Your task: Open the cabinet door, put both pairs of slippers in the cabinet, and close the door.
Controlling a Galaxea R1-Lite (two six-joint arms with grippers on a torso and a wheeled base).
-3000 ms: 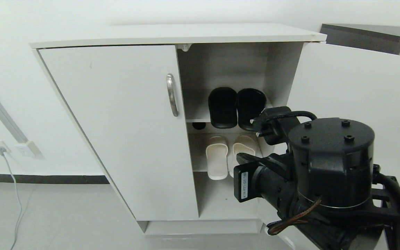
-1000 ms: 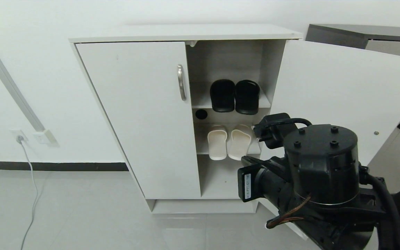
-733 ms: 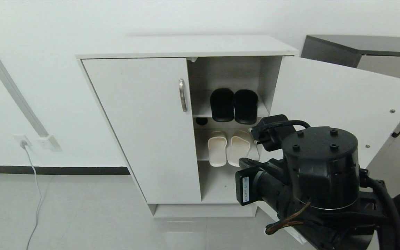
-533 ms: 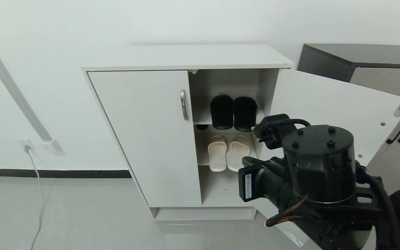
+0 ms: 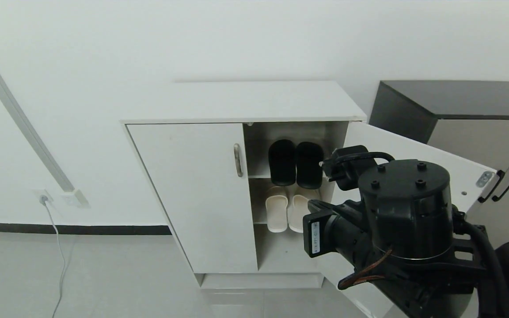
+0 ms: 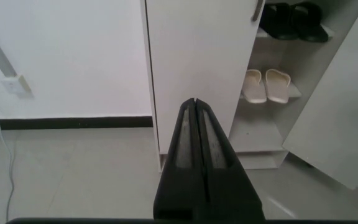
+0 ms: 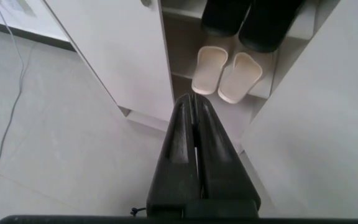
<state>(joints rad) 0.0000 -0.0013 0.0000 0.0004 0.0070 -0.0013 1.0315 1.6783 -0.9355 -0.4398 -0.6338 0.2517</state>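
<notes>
Black slippers and white slippers sit inside the cabinet — you've only its open door to shut — left gripper and right gripper pressed together, empty.

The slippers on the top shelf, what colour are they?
Black. The top-shelf slippers show best in the head view.

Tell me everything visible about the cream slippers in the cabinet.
The cream slippers are a matching pair of open slides, smooth and rubbery-looking, each with a broad band over the toe end. They lie flat, close side by side, on the middle shelf of the white cabinet, toes toward the back, heels jutting slightly past the shelf's front edge. The black slippers sit on the shelf above. Nothing grips them.
</notes>
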